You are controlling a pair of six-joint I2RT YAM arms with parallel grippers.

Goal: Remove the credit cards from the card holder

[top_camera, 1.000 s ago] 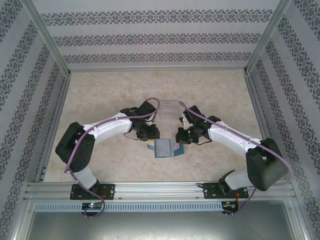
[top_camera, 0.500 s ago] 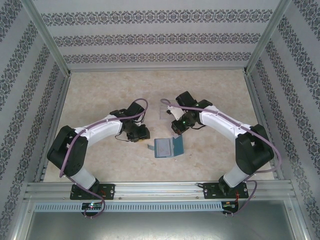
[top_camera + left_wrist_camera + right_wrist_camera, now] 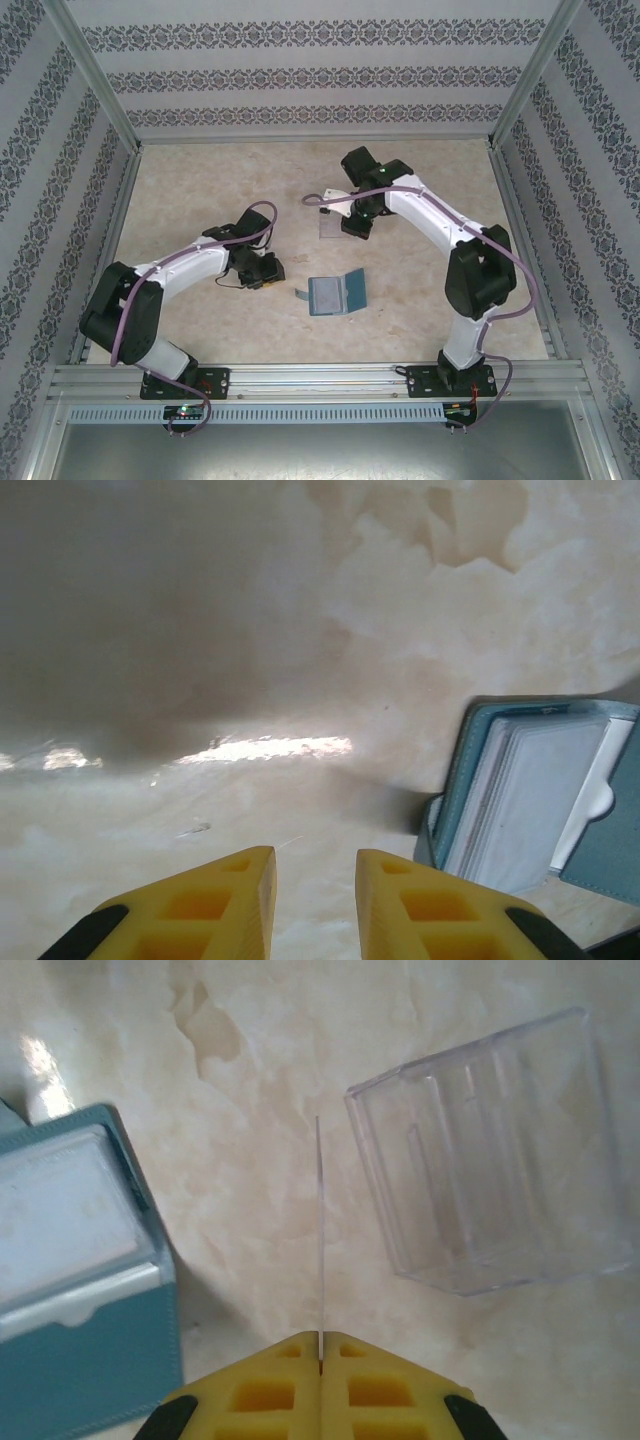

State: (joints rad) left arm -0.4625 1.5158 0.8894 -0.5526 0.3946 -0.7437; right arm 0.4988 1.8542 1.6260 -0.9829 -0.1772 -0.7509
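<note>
The teal card holder (image 3: 336,294) lies open on the table, pale cards showing in its slotted inside (image 3: 530,790) and its strap tab pointing left. My right gripper (image 3: 321,1345) is shut on one thin credit card (image 3: 319,1230), seen edge-on as a pale line sticking out ahead of the fingertips. In the top view that gripper (image 3: 357,222) hovers behind the holder, beside the clear box. The holder (image 3: 80,1260) sits at the left of the right wrist view. My left gripper (image 3: 315,880) is open with nothing in it, low over the table left of the holder (image 3: 266,270).
A clear plastic box (image 3: 495,1155) lies on the marble-patterned table behind the holder (image 3: 334,222), just right of the held card. Aluminium frame rails and patterned walls enclose the table on all sides.
My right arm has swung back from the holder towards the clear box, carrying the card. My left gripper has drawn away from the holder to the left.
</note>
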